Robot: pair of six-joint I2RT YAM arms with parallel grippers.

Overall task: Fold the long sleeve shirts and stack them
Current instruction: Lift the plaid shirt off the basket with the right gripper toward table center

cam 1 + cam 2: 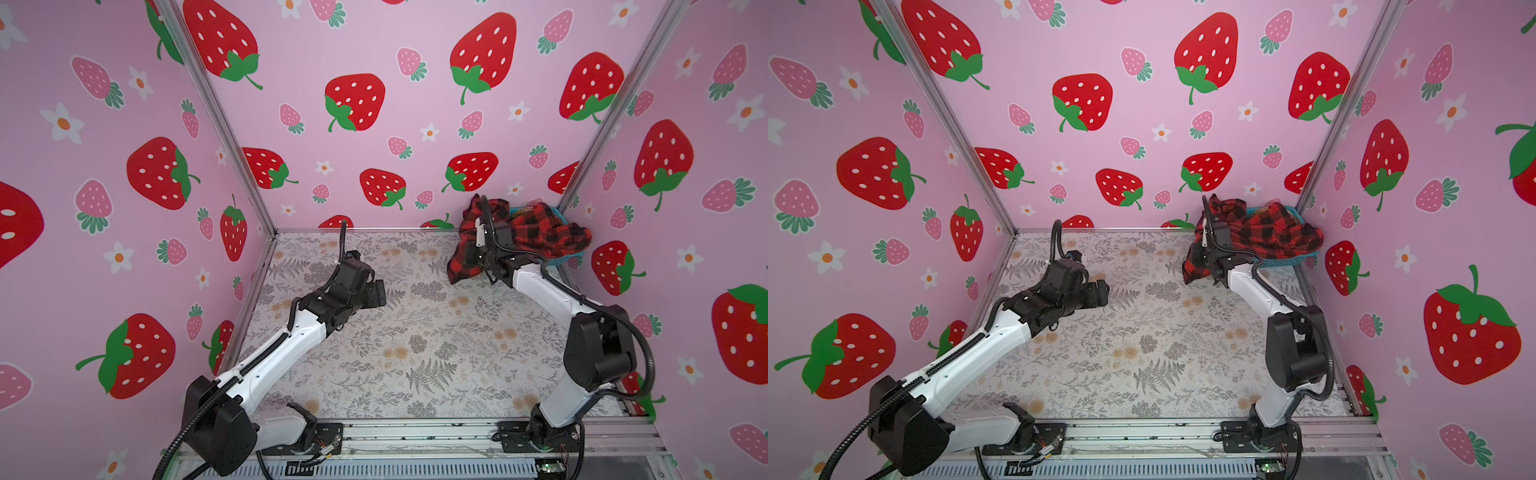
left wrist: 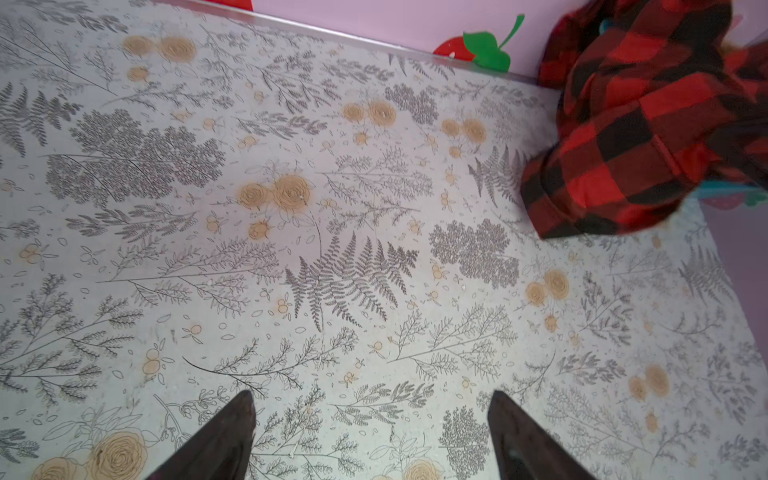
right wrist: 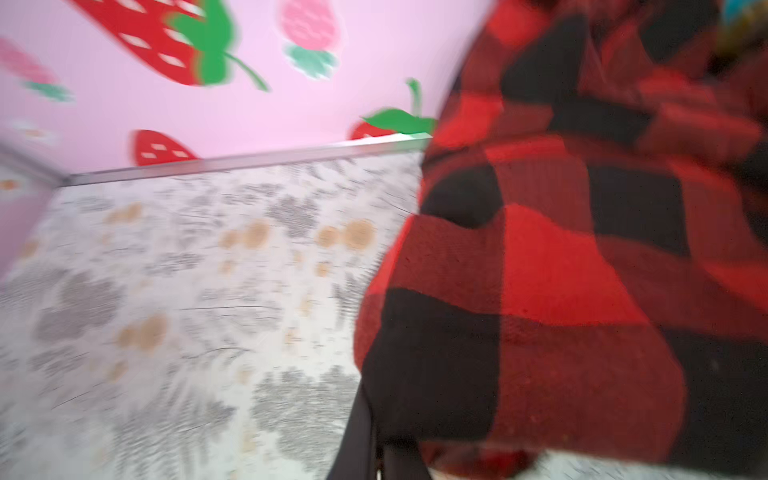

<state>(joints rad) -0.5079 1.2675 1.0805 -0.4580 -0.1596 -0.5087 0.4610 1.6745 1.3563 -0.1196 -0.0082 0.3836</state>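
Pink strawberry walls [image 1: 374,104] box in a fern-printed worktop [image 1: 415,345], bare but for its far right corner. There the red shirt [image 1: 544,237] lies heaped over a teal basket [image 1: 559,261]. One end hangs from the raised right pincer, left of the basket, and another is bunched high around the wrist of the right arm [image 1: 540,286]. The shirt looks like soft, light flannel that will sag, drag and fold on itself rather than keep any shape. A pinch on a collar, shoulder or seam should carry it better than a fistful of the middle, and spreading it flat would likely need a second hold. The right arm reaches forward with its elbow bent and its forearm rising into the cloth. The right pincer [image 3: 376,457] is closed, seemingly on a fold of the shirt, though blur and cloth hide the tips. The left arm [image 1: 270,357] stretches low toward mid-worktop, well apart from the shirt. The left pincer [image 2: 374,432] is spread wide and empty above the bare print.
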